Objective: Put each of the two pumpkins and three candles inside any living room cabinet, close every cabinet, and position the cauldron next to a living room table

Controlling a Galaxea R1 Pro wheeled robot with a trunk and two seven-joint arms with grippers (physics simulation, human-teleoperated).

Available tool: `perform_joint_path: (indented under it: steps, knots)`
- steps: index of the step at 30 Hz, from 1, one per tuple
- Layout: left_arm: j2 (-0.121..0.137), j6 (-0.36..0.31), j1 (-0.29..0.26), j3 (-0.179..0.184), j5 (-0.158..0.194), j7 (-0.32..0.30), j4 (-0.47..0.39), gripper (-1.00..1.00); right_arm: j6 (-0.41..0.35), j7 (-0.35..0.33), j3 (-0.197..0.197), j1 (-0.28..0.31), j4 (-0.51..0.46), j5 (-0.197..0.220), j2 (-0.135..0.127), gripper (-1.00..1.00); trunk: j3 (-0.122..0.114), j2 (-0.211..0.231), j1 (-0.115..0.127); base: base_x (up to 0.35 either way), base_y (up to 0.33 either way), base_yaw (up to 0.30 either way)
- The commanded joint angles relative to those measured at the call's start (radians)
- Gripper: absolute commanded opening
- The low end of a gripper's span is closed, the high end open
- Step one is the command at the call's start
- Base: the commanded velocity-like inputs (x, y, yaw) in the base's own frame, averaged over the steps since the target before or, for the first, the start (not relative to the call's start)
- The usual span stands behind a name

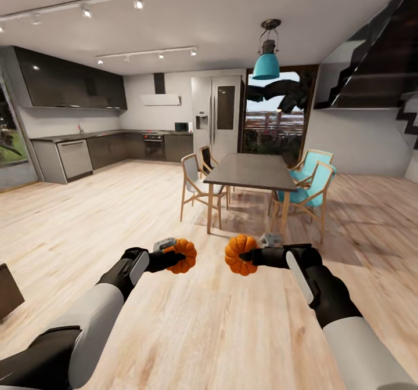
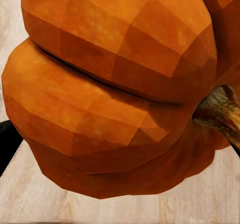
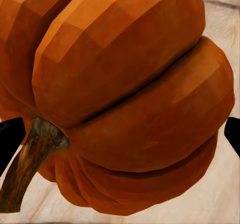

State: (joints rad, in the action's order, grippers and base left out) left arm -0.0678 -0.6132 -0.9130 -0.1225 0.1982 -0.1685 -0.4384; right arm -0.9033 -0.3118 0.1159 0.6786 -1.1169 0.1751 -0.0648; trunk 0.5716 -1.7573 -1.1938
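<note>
1. Out in front of me, above the bare wooden floor (image 1: 191,326), my two arms are held forward with an orange pumpkin in each.
2. My left end effector (image 1: 177,256) is clenched around the left pumpkin (image 1: 183,255); my left wrist view shows its ribbed skin (image 2: 110,89) and a brown stem (image 2: 220,111) close up.
3. My right end effector (image 1: 247,256) grips the right pumpkin (image 1: 240,255), whose stem (image 3: 30,159) curves off its side in my right wrist view (image 3: 125,99).
4. The two pumpkins hang near each other, not touching.
5. No brand, label or writing can be read anywhere.
6. Beyond them stands a dark dining table (image 1: 251,169) with wooden chairs (image 1: 194,187), two with teal seats (image 1: 305,190); a teal pendant lamp (image 1: 266,59) hangs above it.
7. Farther back are dark kitchen cupboards (image 1: 69,82), a steel fridge (image 1: 217,114) and, at the right, a dark staircase (image 1: 371,65).
8. A dark brown box corner (image 1: 8,291) sits at the floor's left edge.
</note>
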Motion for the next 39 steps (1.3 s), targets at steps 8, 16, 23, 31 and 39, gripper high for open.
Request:
perform_joint_path:
  steps: [8,16,23,31,39]
  knots:
    - [-0.001,-0.006,0.002,-0.008,-0.002,-0.003,0.02,-1.0,-0.003,0.004,0.005,0.0,-0.001,0.009,-0.003,-1.0,0.001,-0.001,0.0,0.0,0.0,0.291]
    - [0.021,0.012,0.009,-0.008,-0.004,0.004,0.023,-1.0,0.002,0.003,0.029,0.001,0.079,0.008,-0.002,-1.0,0.001,-0.001,0.0,0.0,0.0,0.292]
    - [0.023,0.1,0.01,-0.007,-0.005,0.008,0.023,-1.0,0.214,0.003,0.056,0.001,0.256,0.008,-0.003,-1.0,0.001,-0.001,0.0,0.0,0.0,0.292]
    - [0.023,0.229,0.011,-0.008,-0.004,0.017,0.131,-1.0,0.27,0.002,0.094,0.001,0.379,-0.028,-0.001,-1.0,0.002,-0.001,0.0,0.067,-0.011,0.291]
    - [0.025,0.348,0.011,-0.008,-0.003,0.02,0.279,-1.0,0.309,0.001,0.111,0.001,0.409,-0.048,0.0,-1.0,0.002,-0.001,0.0,0.303,-0.082,0.291]
